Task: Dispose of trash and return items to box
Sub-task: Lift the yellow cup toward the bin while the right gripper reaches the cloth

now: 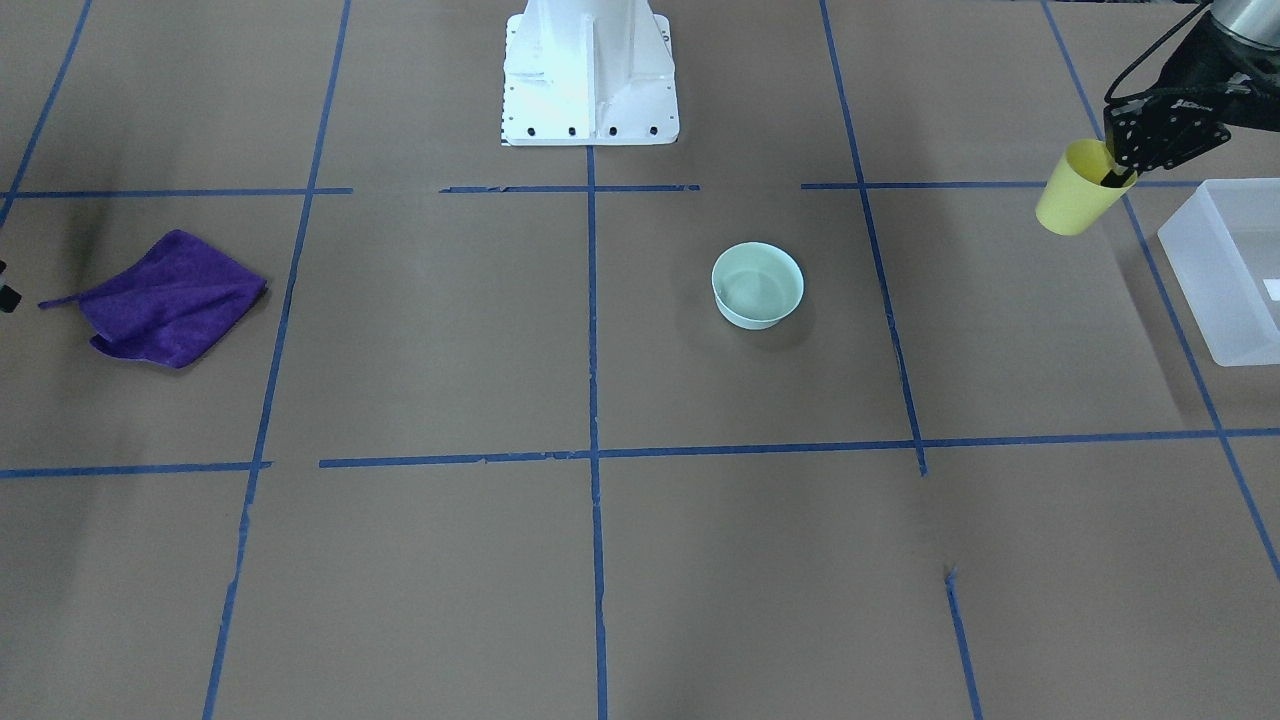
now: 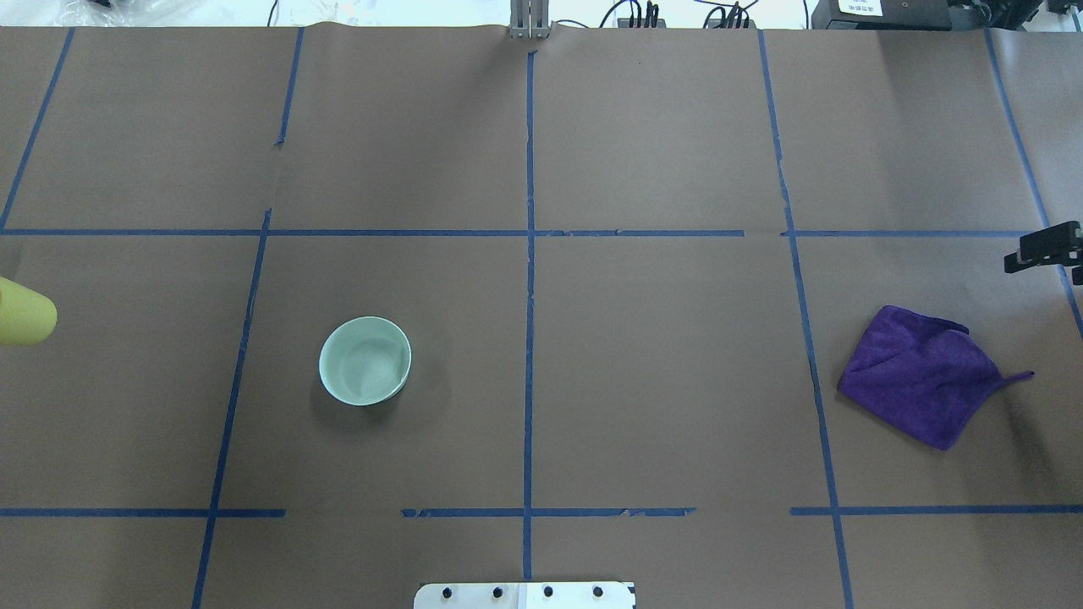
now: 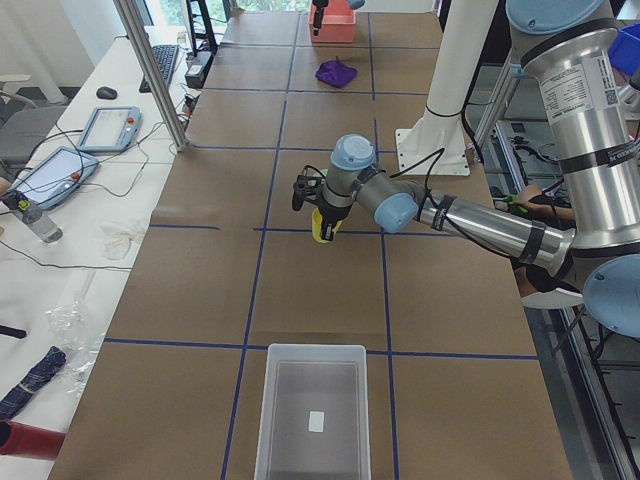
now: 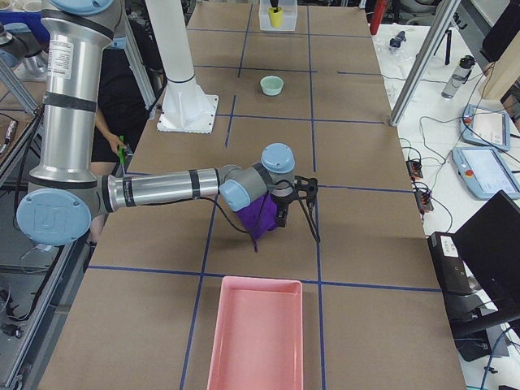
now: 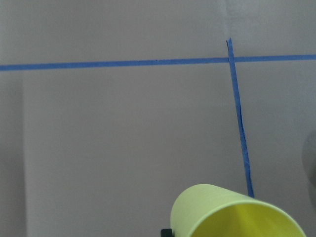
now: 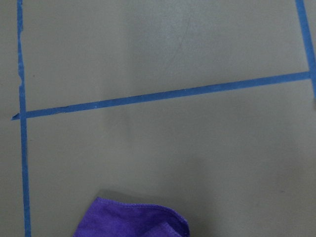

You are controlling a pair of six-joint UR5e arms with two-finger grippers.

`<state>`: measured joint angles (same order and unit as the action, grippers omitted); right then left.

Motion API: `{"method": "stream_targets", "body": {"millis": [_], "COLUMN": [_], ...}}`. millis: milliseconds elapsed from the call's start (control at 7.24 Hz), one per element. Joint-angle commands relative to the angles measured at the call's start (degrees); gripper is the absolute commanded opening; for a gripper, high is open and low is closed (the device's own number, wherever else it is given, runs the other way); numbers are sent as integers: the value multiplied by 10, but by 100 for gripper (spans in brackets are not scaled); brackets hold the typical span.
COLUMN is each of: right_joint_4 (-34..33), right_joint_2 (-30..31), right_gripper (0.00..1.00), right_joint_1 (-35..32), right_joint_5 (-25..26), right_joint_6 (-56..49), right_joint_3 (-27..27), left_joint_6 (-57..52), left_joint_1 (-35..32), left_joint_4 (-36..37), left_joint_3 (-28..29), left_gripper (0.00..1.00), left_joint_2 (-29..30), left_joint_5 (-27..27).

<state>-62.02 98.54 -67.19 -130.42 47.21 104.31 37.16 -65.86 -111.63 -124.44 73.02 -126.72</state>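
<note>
left jaws: clenched on the rim of the small yellow plastic tumbler cup point(image 1: 1078, 190), one finger point(image 1: 1118, 178) inside the mouth, the other outside the wall
yellow cup: lifted clear of the tabletop, tilted, rim up at the jaws, base hanging lower; the left wrist view shows only its open mouth and wall at the bottom edge
right jaws: low over the tabletop beside the cloth; only a black bit shows at the edge of the overhead and front views, and the right wrist view shows no fingers, so cannot tell if released or clenched
box: translucent frosted-white rectangular plastic bin point(image 3: 312, 410) with a small white label point(image 3: 316, 421), inside bare; sits near the left jaws but not under them, cup still short of its wall
bowl: shallow pale mint-green round bowl point(image 2: 365, 360), upright on the tabletop, well apart from the left jaws, toward the middle, between the two jaws
cloth: crumpled purple cloth point(image 2: 922, 372) flat on the tabletop, just beside the right jaws, one corner trailing out
tabletop: brown paper point(image 1: 450, 330) with a blue tape grid
room: white metal robot base point(image 1: 590, 75) at mid edge; pink rectangular tray point(image 4: 256, 333) at the right-arm end; side benches with tablets, cables and aluminium posts
</note>
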Motion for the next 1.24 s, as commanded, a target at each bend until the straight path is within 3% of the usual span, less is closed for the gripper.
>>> {"method": "stream_targets", "body": {"millis": [0, 276, 552, 967, 1105], "right_joint_4": [41, 42, 42, 41, 39], "right_joint_2": [1, 1, -3, -7, -5], "right_gripper": [100, 100, 100, 100, 92], "right_joint_1": [98, 144, 187, 201, 201], "right_joint_5": [74, 89, 120, 119, 114], "right_joint_6": [95, 114, 116, 116, 116], "right_joint_3": [-1, -3, -18, -32, -31], "left_joint_6": [-114, -234, -296, -422, -432], "left_joint_1": [-78, -164, -206, -283, -286], "left_joint_4": [143, 242, 257, 257, 256], "left_joint_3": [-3, 7, 24, 107, 119], "left_gripper": [0, 0, 0, 0, 0], "left_joint_2": [82, 128, 128, 149, 151], "left_joint_5": [0, 3, 3, 3, 4]}}
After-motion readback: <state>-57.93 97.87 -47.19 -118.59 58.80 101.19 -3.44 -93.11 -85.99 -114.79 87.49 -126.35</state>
